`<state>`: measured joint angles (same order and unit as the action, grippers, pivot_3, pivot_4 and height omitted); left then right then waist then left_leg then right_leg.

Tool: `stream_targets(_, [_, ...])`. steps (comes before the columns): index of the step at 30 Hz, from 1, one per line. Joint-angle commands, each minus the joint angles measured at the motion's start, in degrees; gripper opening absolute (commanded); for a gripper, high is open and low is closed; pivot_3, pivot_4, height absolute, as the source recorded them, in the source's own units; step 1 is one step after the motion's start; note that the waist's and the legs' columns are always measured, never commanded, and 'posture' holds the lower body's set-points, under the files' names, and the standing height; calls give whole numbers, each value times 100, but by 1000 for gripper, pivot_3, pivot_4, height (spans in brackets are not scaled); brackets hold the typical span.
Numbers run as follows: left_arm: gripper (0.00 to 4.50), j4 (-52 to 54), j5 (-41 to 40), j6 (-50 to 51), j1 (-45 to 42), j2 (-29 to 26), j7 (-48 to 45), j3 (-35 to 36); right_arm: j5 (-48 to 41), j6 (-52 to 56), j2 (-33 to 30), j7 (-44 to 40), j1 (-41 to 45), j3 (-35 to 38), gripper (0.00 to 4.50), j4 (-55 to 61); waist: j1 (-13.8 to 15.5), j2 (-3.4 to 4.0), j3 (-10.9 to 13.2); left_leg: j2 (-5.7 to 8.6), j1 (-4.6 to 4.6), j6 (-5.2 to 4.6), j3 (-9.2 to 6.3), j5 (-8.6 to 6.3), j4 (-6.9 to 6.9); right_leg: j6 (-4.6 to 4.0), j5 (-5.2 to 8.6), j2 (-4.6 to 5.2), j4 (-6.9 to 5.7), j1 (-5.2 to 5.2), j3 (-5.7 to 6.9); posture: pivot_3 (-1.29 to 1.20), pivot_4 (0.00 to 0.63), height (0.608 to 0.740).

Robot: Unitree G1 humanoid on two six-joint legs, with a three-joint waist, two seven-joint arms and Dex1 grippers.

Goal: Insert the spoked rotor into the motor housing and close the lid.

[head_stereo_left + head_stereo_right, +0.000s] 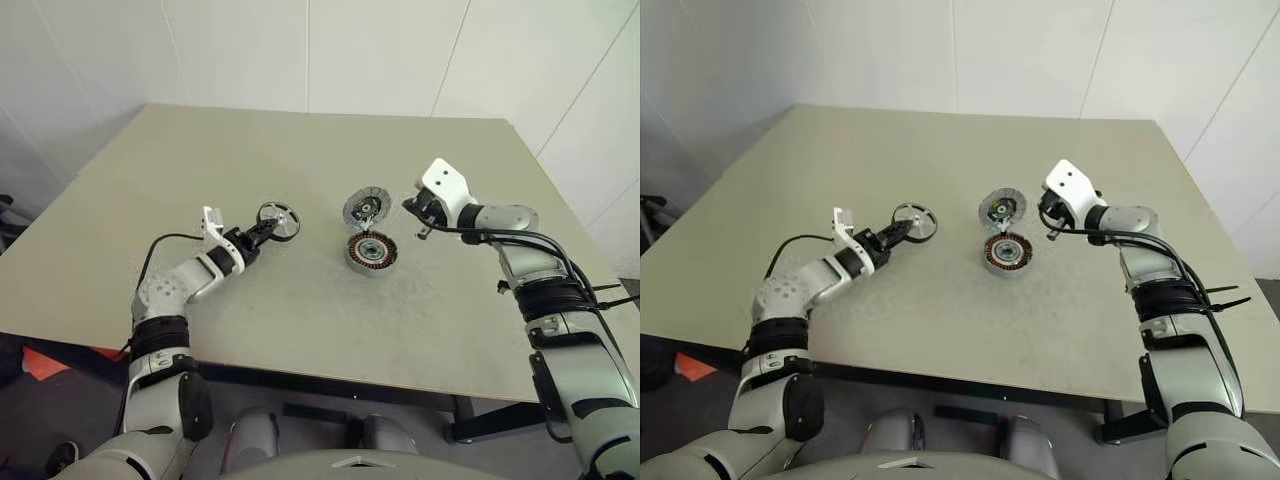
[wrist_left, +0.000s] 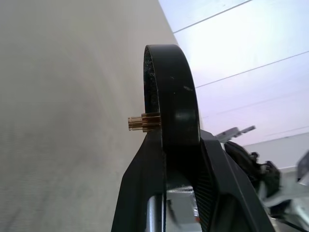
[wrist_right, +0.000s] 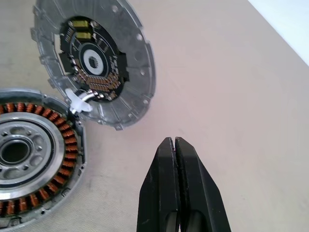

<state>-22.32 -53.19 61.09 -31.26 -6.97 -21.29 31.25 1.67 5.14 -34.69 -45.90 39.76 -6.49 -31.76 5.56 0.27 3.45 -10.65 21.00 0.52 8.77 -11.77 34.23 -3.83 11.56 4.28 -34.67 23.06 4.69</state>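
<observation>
My left gripper (image 1: 262, 231) is shut on the dark rim of the spoked rotor (image 1: 278, 221), holding it a little above the table, left of the motor housing (image 1: 372, 252). In the left wrist view the rotor (image 2: 171, 92) shows edge-on between the black fingers (image 2: 145, 174), with a small brass pinion sticking out of its hub. The housing shows its ring of copper windings and lies open. Its lid (image 1: 365, 208) stands tilted up at the far edge, circuit board (image 3: 94, 58) facing out. My right gripper (image 3: 175, 145) is shut and empty, just right of the lid.
The beige table (image 1: 300, 330) has bare room around the housing and toward the near edge. White walls rise behind it. A black cable runs along my right arm (image 1: 520, 240).
</observation>
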Motion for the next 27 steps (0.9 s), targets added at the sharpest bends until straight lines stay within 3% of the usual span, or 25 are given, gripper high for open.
stream_targets(1, [417, 210, -820, 718, -124, 50, 37, 221, 57, -132, -120, 201, 247, 195, 0, -41, -2, 0, 0, 0, 0, 0, 0, 0, 0, 0, 0, 0, 0, 0, 0, 0, 0, 740])
stream_targets(5, [417, 290, -1174, 1277, -206, 236, 173, 66, 229, -110, -160, 538, 394, 174, 0, -353, -2, -1, 1, 2, 0, -1, 1, 0, 4, -1, 0, 0, -1, 0, 0, 0, 0, 740])
stream_targets(15, [417, 87, -1027, 1988, -585, 619, 95, -792, 234, -38, -153, 523, 277, 142, 0, -266, -5, -5, 3, 3, 4, -19, 0, 6, 4, 0, 0, 0, 1, 0, 0, 0, 0, 740])
stream_targets(27, [417, -2127, 299, 138, -1695, 1014, -459, -1176, 176, 291, -203, 549, 33, 236, 0, 197, 32, -8, 5, 17, 11, -29, -5, 5, 6, 10, 2, 3, 5, 1, 0, 0, 0, 740])
